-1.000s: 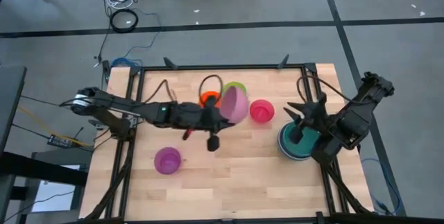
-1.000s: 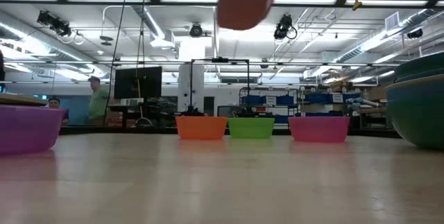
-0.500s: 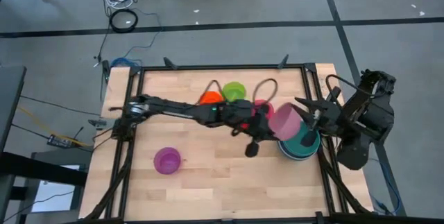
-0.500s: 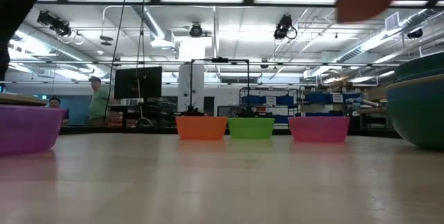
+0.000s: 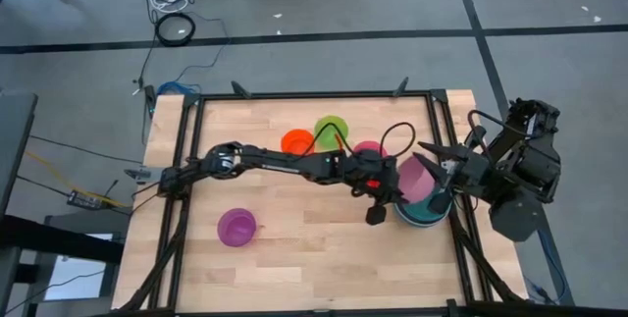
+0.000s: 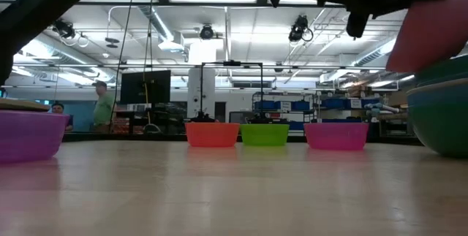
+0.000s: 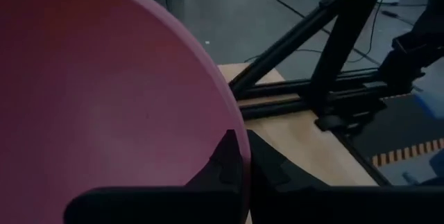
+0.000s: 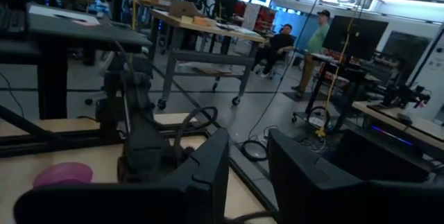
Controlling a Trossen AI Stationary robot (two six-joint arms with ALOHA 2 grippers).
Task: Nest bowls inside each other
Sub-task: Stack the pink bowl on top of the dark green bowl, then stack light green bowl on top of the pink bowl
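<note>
A pale pink bowl [image 5: 416, 177] hangs tilted over a stack of teal and blue bowls [image 5: 424, 215] at the table's right, with my left gripper [image 5: 399, 185] shut on it. In the low view the pink bowl [image 6: 437, 25] is close above the stack [image 6: 440, 112]. An orange bowl [image 5: 295, 141], a lime bowl [image 5: 331, 128] and a magenta bowl [image 5: 367, 149] rest on their bases at the back. A purple bowl [image 5: 236, 227] sits front left. My right gripper [image 8: 248, 163] is open, raised just right of the stack. My left gripper pinches the pink bowl's rim [image 7: 234, 123] between its two fingers, one finger [image 7: 225, 170] on each face of the wall. It comes nearly level from the table's left. The bowl is clear of the table and steeply tilted; whether it touches the stack I cannot tell.
Black frame rails [image 5: 444, 131] run along the table's edges. Bare wood [image 5: 314, 253] lies along the near half of the table. My right arm [image 5: 515, 175] stands past the right edge. In the room behind, people stand and sit at desks [image 6: 102, 108].
My left gripper has carried the pink bowl from the table's middle toward the right edge and down, until it is over the stack. My right gripper has risen off the stack and turned, drawing back toward the right edge.
</note>
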